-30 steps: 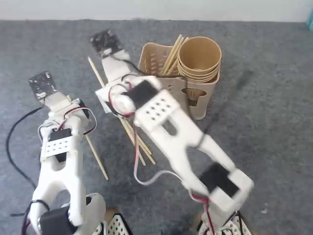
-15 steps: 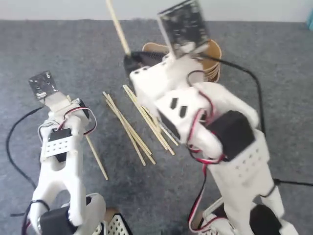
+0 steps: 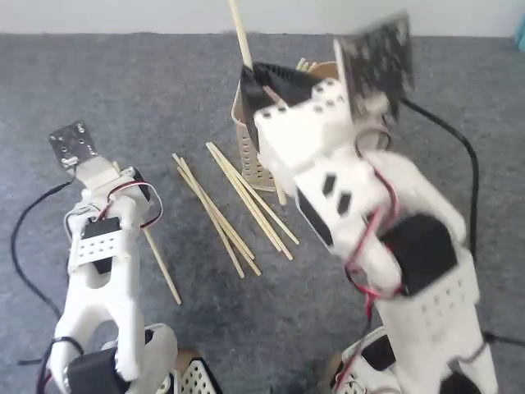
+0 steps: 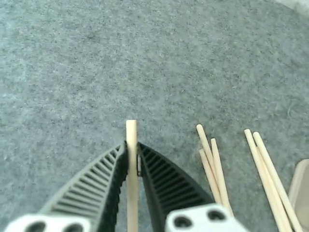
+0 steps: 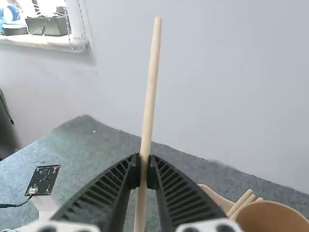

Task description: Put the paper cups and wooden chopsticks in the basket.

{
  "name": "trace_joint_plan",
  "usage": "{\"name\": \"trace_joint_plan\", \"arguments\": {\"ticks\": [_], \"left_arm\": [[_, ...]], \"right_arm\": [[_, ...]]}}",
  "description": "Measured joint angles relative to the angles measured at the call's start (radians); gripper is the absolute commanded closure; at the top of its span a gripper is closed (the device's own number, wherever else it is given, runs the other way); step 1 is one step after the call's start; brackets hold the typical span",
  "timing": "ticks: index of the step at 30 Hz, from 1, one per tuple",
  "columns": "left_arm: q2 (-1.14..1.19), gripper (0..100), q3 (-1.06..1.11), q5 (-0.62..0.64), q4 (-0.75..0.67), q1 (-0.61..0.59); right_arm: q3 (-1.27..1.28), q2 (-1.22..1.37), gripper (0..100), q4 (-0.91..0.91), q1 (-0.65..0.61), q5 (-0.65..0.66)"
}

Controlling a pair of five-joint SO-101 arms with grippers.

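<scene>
Above the basket (image 3: 246, 152) at 12 o'clock, your right arm holds one wooden chopstick (image 5: 150, 87) raised.
Your right end effector (image 5: 144, 166) is clamped on that stick, which stands nearly upright over the basket; paper cups (image 5: 270, 215) and more sticks sit inside it. At 9 o'clock, your left end effector (image 4: 131, 150) is closed on a second chopstick (image 4: 131, 133) lying on the bench (image 3: 123, 82). Loose chopsticks (image 3: 234, 217) lie at the centre, between the arms.

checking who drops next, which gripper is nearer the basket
Right. The right gripper, holding a chopstick, is up by the basket; the left gripper, holding a second chopstick, sits to the left of the loose chopsticks.
</scene>
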Motion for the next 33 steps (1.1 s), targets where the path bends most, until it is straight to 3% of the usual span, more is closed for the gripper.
{"name": "trace_joint_plan", "arguments": {"ticks": [11, 17, 29, 33], "left_arm": [[0.000, 99, 0.000, 0.000, 0.000, 0.000], [0.000, 99, 0.000, 0.000, 0.000, 0.000], [0.000, 99, 0.000, 0.000, 0.000, 0.000], [0.000, 99, 0.000, 0.000, 0.000, 0.000]], "right_arm": [[0.686, -0.153, 99.1, -0.855, 0.095, 0.006], [0.715, -0.069, 99.1, -1.115, 0.155, 0.006], [0.715, 0.440, 99.1, -1.653, 0.212, 0.006], [0.715, 0.494, 86.3, -1.689, 0.226, 0.009]]}}
